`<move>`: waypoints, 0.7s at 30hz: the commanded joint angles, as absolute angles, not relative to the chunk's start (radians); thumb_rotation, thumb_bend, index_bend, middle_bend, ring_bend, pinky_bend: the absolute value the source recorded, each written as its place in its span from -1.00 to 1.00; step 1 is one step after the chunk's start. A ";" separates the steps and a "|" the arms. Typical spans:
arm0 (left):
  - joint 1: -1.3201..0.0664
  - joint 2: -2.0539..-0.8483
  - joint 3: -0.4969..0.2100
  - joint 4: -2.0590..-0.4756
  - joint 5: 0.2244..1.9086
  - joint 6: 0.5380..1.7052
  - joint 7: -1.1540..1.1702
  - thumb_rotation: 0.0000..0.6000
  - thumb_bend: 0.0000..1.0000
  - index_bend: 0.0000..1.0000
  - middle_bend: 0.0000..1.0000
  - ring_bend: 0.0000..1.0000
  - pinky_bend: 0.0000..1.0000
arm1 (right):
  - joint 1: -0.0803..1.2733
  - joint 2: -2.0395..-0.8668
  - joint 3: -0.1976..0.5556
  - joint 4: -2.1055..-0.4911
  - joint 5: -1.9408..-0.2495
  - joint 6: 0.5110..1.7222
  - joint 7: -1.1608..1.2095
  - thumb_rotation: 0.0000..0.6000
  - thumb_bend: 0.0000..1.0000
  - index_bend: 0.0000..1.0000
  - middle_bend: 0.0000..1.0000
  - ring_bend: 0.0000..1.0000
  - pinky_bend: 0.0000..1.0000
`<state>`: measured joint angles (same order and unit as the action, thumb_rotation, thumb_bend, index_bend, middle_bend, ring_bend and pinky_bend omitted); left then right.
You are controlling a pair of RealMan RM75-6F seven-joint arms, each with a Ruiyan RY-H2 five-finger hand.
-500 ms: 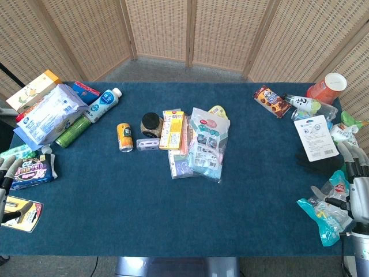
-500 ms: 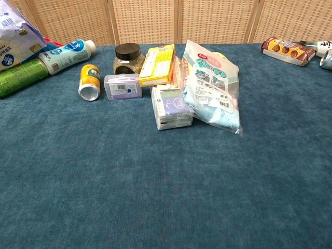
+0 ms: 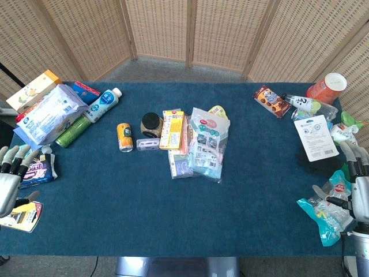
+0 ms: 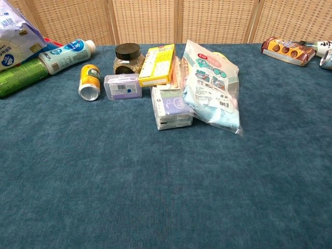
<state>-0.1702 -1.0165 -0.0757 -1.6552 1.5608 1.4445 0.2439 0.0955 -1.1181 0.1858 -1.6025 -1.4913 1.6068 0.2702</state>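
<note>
My left hand (image 3: 11,182) hovers at the table's left edge with its fingers spread and nothing in them. It is over a purple packet (image 3: 38,168) and beside a yellow card pack (image 3: 24,216). My right hand (image 3: 358,187) hangs at the right edge, fingers apart and empty, next to a teal plastic packet (image 3: 322,214) and a dark bundle (image 3: 316,163). Neither hand shows in the chest view.
A cluster lies mid-table: a yellow can (image 4: 90,81), a dark-lidded jar (image 4: 127,58), a small clear box (image 4: 122,86), a yellow box (image 4: 157,65), a lavender box (image 4: 171,106) and a clear bag (image 4: 212,83). Bottles and bags crowd the back left, snacks and an orange cup (image 3: 327,88) the back right.
My left hand has risen and moved in over the table's left edge, now covering part of the purple packet. The right hand has barely shifted.
</note>
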 commanded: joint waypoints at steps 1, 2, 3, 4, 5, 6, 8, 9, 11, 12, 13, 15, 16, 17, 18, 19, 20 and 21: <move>-0.306 -1.043 -0.119 -1.538 1.621 1.322 0.320 1.00 -1.00 -0.77 -1.00 -1.00 -1.00 | 0.095 -1.117 0.187 -1.605 -1.494 1.610 0.270 1.00 -1.00 -1.00 -1.00 -1.00 -1.00; -0.337 -1.051 -0.124 -1.515 1.633 1.292 0.331 1.00 -1.00 -0.77 -1.00 -1.00 -1.00 | 0.094 -1.117 0.187 -1.607 -1.495 1.612 0.270 1.00 -1.00 -1.00 -1.00 -1.00 -1.00; -0.379 -1.064 -0.130 -1.485 1.648 1.249 0.347 1.00 -1.00 -0.77 -1.00 -1.00 -1.00 | 0.094 -1.116 0.187 -1.609 -1.496 1.615 0.270 1.00 -1.00 -1.00 -1.00 -1.00 -1.00; -0.410 -1.075 -0.134 -1.462 1.658 1.218 0.359 1.00 -1.00 -0.77 -1.00 -1.00 -1.00 | 0.093 -1.115 0.188 -1.610 -1.496 1.616 0.271 1.00 -1.00 -1.00 -1.00 -1.00 -1.00; -0.440 -1.088 -0.138 -1.441 1.665 1.187 0.372 1.00 -1.00 -0.78 -1.00 -1.00 -1.00 | 0.093 -1.114 0.188 -1.611 -1.497 1.617 0.272 1.00 -1.00 -1.00 -1.00 -1.00 -1.00; -0.478 -1.107 -0.143 -1.414 1.669 1.147 0.387 1.00 -1.00 -0.78 -1.00 -1.00 -1.00 | 0.092 -1.113 0.189 -1.612 -1.497 1.619 0.274 1.00 -1.00 -1.00 -1.00 -1.00 -1.00; -0.530 -1.138 -0.147 -1.377 1.670 1.085 0.400 1.00 -1.00 -0.79 -1.00 -1.00 -1.00 | 0.091 -1.111 0.190 -1.612 -1.496 1.620 0.280 1.00 -1.00 -1.00 -1.00 -1.00 -1.00; -0.562 -1.159 -0.150 -1.352 1.664 1.044 0.410 1.00 -1.00 -0.81 -1.00 -1.00 -1.00 | 0.090 -1.109 0.191 -1.612 -1.494 1.621 0.284 1.00 -1.00 -1.00 -1.00 -1.00 -1.00; -0.602 -1.191 -0.157 -1.322 1.641 0.987 0.428 1.00 -1.00 -0.86 -1.00 -1.00 -1.00 | 0.089 -1.107 0.193 -1.610 -1.490 1.621 0.290 1.00 -1.00 -1.00 -1.00 -1.00 -1.00; -0.619 -1.208 -0.160 -1.310 1.628 0.962 0.439 1.00 -1.00 -0.87 -1.00 -1.00 -1.00 | 0.089 -1.106 0.194 -1.609 -1.488 1.620 0.293 1.00 -1.00 -1.00 -1.00 -1.00 -1.00; -0.642 -1.228 -0.163 -1.292 1.617 0.934 0.460 1.00 -1.00 -0.88 -1.00 -1.00 -1.00 | 0.088 -1.105 0.195 -1.607 -1.485 1.619 0.297 1.00 -1.00 -1.00 -1.00 -1.00 -1.00; -0.672 -1.256 -0.165 -1.266 1.604 0.897 0.494 1.00 -1.00 -0.87 -1.00 -1.00 -1.00 | 0.088 -1.104 0.197 -1.605 -1.482 1.618 0.302 1.00 -1.00 -1.00 -1.00 -1.00 -1.00; -0.690 -1.274 -0.166 -1.251 1.592 0.874 0.512 1.00 -1.00 -0.87 -1.00 -1.00 -1.00 | 0.088 -1.104 0.198 -1.604 -1.481 1.617 0.305 1.00 -1.00 -1.00 -1.00 -1.00 -1.00; -0.702 -1.287 -0.166 -1.239 1.584 0.860 0.526 1.00 -1.00 -0.87 -1.00 -1.00 -1.00 | 0.089 -1.104 0.198 -1.603 -1.480 1.617 0.306 1.00 -1.00 -1.00 -1.00 -1.00 -1.00; -0.717 -1.305 -0.168 -1.223 1.571 0.843 0.542 1.00 -1.00 -0.87 -1.00 -1.00 -1.00 | 0.088 -1.104 0.197 -1.602 -1.481 1.616 0.307 1.00 -1.00 -1.00 -1.00 -1.00 -1.00; -0.726 -1.319 -0.169 -1.211 1.560 0.831 0.552 1.00 -1.00 -0.87 -1.00 -1.00 -1.00 | 0.088 -1.104 0.197 -1.602 -1.481 1.616 0.308 1.00 -1.00 -1.00 -1.00 -1.00 -1.00; -0.735 -1.332 -0.170 -1.197 1.549 0.818 0.561 1.00 -1.00 -0.87 -1.00 -1.00 -1.00 | 0.089 -1.104 0.197 -1.602 -1.481 1.615 0.308 1.00 -1.00 -1.00 -1.00 -1.00 -1.00; -0.748 -1.350 -0.169 -1.177 1.536 0.800 0.575 1.00 -1.00 -0.87 -1.00 -1.00 -1.00 | 0.088 -1.104 0.197 -1.602 -1.481 1.615 0.309 1.00 -1.00 -1.00 -1.00 -1.00 -1.00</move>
